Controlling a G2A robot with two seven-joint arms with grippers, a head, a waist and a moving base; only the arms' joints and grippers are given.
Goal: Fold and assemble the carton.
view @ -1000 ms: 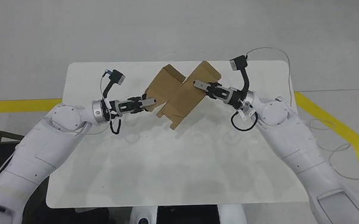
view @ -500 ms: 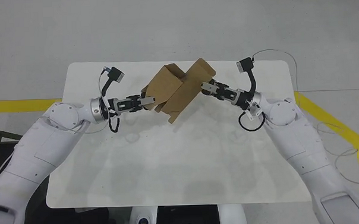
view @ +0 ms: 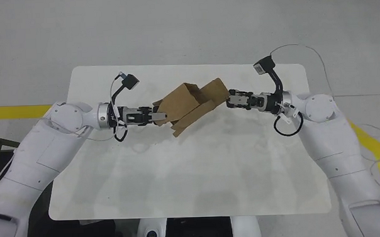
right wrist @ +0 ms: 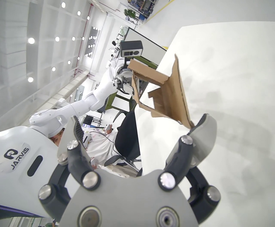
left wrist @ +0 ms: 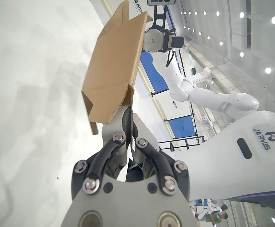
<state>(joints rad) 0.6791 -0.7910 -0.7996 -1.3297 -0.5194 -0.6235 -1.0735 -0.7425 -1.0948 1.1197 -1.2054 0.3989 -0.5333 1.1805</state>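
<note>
A brown cardboard carton (view: 192,102), partly opened with loose flaps, hangs well above the far middle of the white table (view: 179,175). My left gripper (view: 158,114) is shut on a flap at its left end; in the left wrist view the fingers (left wrist: 125,129) pinch the flap's edge below the carton (left wrist: 113,71). My right gripper (view: 231,97) stands open at the carton's right end. In the right wrist view the carton (right wrist: 169,94) has a corner lying against one finger (right wrist: 205,126) of that gripper (right wrist: 139,126), and the other finger is well apart.
The table's far edge (view: 188,64) runs close behind the carton, with grey floor and a yellow line (view: 20,112) beyond the sides. The table's near half is bare white surface.
The carton has tipped from steeply tilted to lying lower and more level, stretched left to right. The right gripper slid back along it to its right end. The left gripper kept its hold.
</note>
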